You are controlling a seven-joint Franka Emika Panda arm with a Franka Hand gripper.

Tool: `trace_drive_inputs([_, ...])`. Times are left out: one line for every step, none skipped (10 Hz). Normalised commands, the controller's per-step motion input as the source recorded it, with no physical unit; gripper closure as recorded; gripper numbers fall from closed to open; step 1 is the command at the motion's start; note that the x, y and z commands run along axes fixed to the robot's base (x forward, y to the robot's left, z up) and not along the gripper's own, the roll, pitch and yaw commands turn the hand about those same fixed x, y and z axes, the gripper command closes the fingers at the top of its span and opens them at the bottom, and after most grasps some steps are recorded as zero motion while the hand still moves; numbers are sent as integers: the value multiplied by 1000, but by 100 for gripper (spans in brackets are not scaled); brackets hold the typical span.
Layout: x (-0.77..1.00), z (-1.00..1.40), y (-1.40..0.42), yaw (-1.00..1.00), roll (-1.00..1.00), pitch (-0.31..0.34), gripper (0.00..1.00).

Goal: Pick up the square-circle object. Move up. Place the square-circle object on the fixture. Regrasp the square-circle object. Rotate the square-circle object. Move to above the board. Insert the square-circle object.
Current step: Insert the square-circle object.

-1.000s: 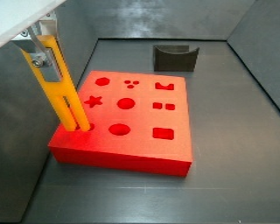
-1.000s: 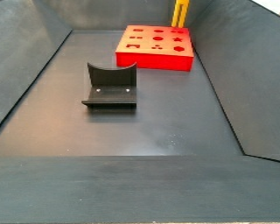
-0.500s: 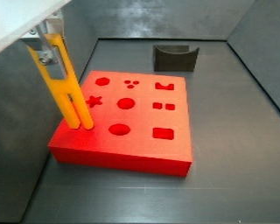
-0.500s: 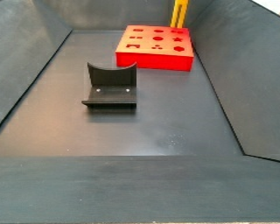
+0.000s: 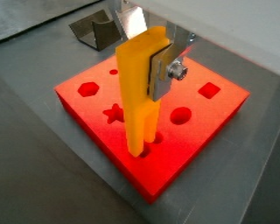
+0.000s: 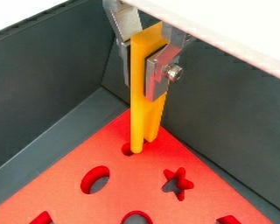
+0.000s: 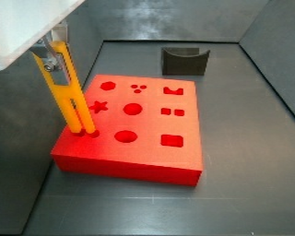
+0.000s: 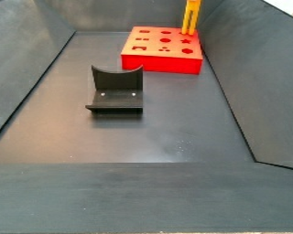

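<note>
1 gripper [image 6: 147, 54] is hanging over a corner of the board [image 7: 147, 143], its 2 silver finger plates closed flat against the upper end of the square-circle object [image 6: 145, 96]; nothing else is sitting between them. In a wrist view the gripper [image 5: 157, 54] is showing a screw head on the near finger plate [image 5: 170, 70].

1 square-circle object [image 5: 140, 96], yellow-orange, is standing upright with its lower end just beside the holes at the board's corner. In a side view it is reading as 2 parallel yellow strips [image 7: 66, 100], so whether it is split or grooved I cannot tell. From the far side view only its lower part is showing over the board's far corner.

1 board, red, is lying flat on the grey floor [image 8: 161, 137]. Cut-outs visible in a side view: 1 star [image 7: 97, 106], 1 oval [image 7: 125, 135], 1 large square [image 7: 172, 141], plus circles and smaller squares.

1 fixture [image 8: 114, 90], dark, is sitting on the floor well apart from the board, nothing resting on it. It is also showing at the back in a side view [image 7: 183, 61].
</note>
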Motion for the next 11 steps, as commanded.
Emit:
trace_drive_inputs([809,-617,34,-14,0,0,100])
trace_drive_inputs([857,-623,71,0,0,0,100])
trace_drive_inputs([700,-594,9,-54,0,0,100])
trace_drive_inputs([140,-549,-114,-94,40,0,100])
trace_drive_inputs([0,-503,-297,-80,104,11,100])
trace_drive_inputs([17,-443,-406,-54,136,4,100])
trace_drive_inputs([0,-509,-329,-23,143,0,100])
trace_drive_inputs([-123,-623,0,0,94,0,100])
trace_drive_inputs([0,-683,111,20,111,0,100])
trace_drive_inputs([191,-717,223,120,93,0,100])
trace_drive_inputs([391,-729,271,149,67,0,100])
